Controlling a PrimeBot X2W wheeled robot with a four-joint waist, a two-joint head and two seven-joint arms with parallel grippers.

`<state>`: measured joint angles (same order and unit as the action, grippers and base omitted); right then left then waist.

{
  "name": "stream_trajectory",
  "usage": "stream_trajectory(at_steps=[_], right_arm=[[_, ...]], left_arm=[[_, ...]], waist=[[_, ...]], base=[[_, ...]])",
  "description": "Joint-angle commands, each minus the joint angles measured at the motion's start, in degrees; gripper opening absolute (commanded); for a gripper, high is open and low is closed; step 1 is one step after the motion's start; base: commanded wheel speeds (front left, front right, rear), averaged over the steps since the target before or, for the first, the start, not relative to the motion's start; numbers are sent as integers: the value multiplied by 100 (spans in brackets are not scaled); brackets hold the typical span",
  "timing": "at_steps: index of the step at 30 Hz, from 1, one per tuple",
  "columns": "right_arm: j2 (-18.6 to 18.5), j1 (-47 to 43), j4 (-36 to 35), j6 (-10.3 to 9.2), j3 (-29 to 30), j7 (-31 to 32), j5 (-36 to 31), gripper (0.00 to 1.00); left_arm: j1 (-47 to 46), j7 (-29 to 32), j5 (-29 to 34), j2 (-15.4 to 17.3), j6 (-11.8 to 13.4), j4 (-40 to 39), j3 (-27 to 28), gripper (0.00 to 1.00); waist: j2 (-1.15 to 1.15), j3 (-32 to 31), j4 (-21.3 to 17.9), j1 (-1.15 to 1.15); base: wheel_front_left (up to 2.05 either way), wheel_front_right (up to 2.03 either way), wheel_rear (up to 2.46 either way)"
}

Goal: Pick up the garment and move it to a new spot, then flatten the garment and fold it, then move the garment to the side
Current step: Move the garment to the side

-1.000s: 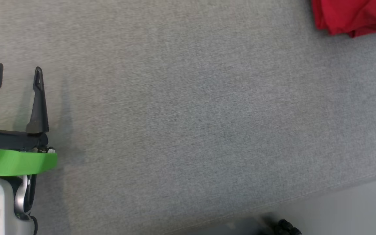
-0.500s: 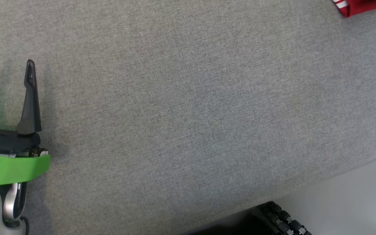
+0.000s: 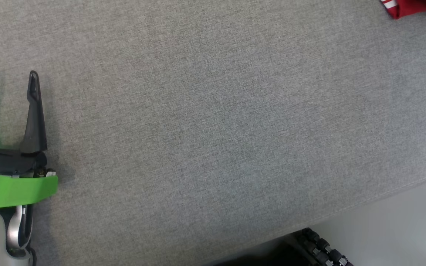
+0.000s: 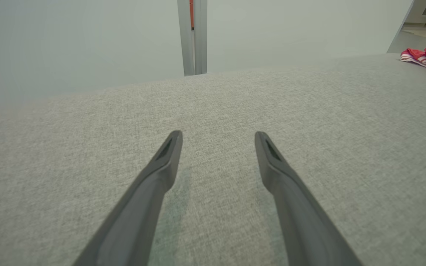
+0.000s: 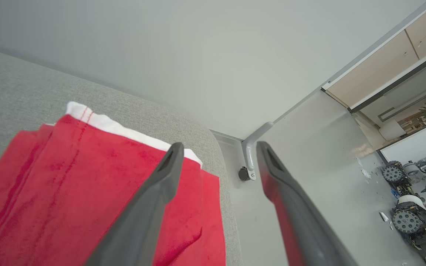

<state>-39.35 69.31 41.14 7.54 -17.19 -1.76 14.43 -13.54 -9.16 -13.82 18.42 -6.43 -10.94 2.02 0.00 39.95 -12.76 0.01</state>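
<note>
Folded red cloth garment with white trim [image 5: 68, 184] lying at the far right corner of the grey woven-fabric surface [image 3: 213, 129]
Above the garment's edge hangs the right gripper [image 5: 218, 146], its two dark fingers spread and holding nothing; the left gripper [image 3: 9, 74] hovers low over bare fabric well apart from it, fingers pointing forward, likewise spread and empty

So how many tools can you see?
2. The left tool hovers open over the grey cushion at the head view's lower left. The right tool, also open, hangs by the red garment's edge in its wrist view.
</note>
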Motion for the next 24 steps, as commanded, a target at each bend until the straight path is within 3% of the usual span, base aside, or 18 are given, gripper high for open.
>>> stream_trajectory(at_steps=[1,14,24], right_arm=[[113,0,-29,-13,47,-148,-67,100],[1314,-880,-441,-12,-132,-1116,-222,100],[2236,-2125,-757,-12,77,-1343,-208,100]], left_arm=[[10,-59,-34,-39,42,120,-4,100],[331,-493,-248,-474,206,1224,1,100],[707,-596,-260,-786,287,1818,48,100]], waist=[[0,-140,28,-1],[0,-1544,558,-1],[0,-2509,964,-1]], base=[[0,0,0],[0,0,0],[0,0,0]])
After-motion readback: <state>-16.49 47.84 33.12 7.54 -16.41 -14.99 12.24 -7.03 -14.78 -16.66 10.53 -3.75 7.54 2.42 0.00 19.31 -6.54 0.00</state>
